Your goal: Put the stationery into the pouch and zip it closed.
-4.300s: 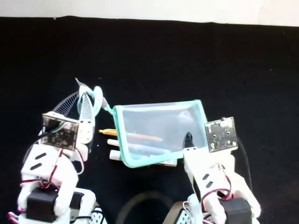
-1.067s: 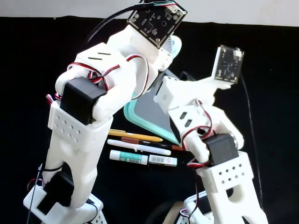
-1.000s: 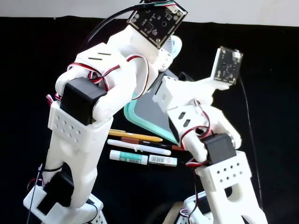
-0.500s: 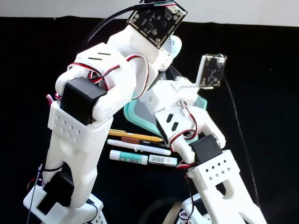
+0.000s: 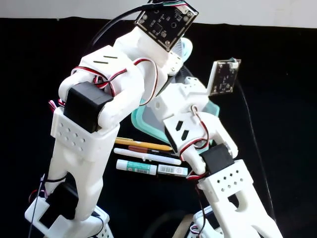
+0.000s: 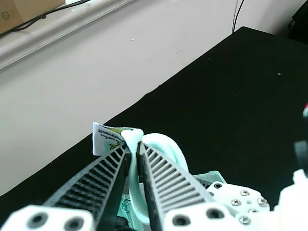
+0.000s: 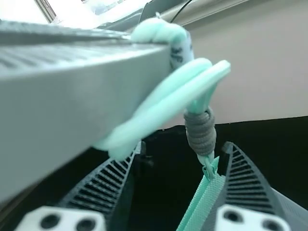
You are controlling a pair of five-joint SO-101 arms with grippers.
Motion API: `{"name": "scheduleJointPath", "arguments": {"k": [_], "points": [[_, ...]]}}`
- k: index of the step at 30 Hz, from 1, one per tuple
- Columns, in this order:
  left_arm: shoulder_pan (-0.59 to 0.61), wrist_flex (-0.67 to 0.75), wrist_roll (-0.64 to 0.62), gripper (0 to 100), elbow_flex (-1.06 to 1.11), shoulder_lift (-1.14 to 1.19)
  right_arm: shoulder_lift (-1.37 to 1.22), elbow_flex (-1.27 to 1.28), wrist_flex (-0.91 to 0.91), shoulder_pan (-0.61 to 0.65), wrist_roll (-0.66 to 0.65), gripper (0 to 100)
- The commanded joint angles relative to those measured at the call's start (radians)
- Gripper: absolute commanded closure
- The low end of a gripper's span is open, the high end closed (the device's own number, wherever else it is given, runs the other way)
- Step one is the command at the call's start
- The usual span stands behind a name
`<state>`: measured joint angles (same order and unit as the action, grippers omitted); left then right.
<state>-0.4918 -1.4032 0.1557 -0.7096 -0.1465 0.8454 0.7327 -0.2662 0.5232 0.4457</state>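
Note:
The clear pouch (image 5: 148, 121) with mint trim hangs above the table, tilted. My left gripper (image 6: 132, 144) is shut on its mint loop (image 6: 161, 143), beside a small tag (image 6: 106, 138), and is raised high near the loop (image 5: 186, 48). My right gripper (image 7: 183, 154) stands open just below that loop (image 7: 168, 96). The grey pull cord (image 7: 199, 130) and mint zipper (image 7: 202, 202) hang between its fingers, closer to one finger. The stationery lies on the table under the pouch: a yellow pencil (image 5: 143, 144), a brown pen (image 5: 148, 149), a white pen (image 5: 148, 157), a marker (image 5: 136, 167) and a small white stick (image 5: 172, 170).
The table has a black cloth (image 5: 39, 59) with free room at the left and far right. Both raised arms (image 5: 99, 114) stand over the middle and hide much of the pouch. A pale wall (image 6: 72, 72) runs behind the table's far edge.
Earlier the pouch lay flat over the stationery; now it is lifted off it. In the last second my right wrist has swung left and closer to the pouch's top. The left arm has stayed still in that second.

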Motion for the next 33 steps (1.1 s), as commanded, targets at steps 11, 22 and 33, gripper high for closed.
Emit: {"name": "scheduleJointPath", "arguments": {"k": [11,22,33], "points": [[0.004,-0.037,0.003,99,-0.041,-0.002,0.012,0.22,0.415,0.007,-0.126,75.3],[0.004,-0.057,0.003,99,-0.041,-0.002,0.012,0.24,0.526,0.005,-0.213,86.1],[0.004,-0.052,0.003,99,-0.042,-0.004,0.013,0.338,0.529,0.008,-0.213,86.3]]}}
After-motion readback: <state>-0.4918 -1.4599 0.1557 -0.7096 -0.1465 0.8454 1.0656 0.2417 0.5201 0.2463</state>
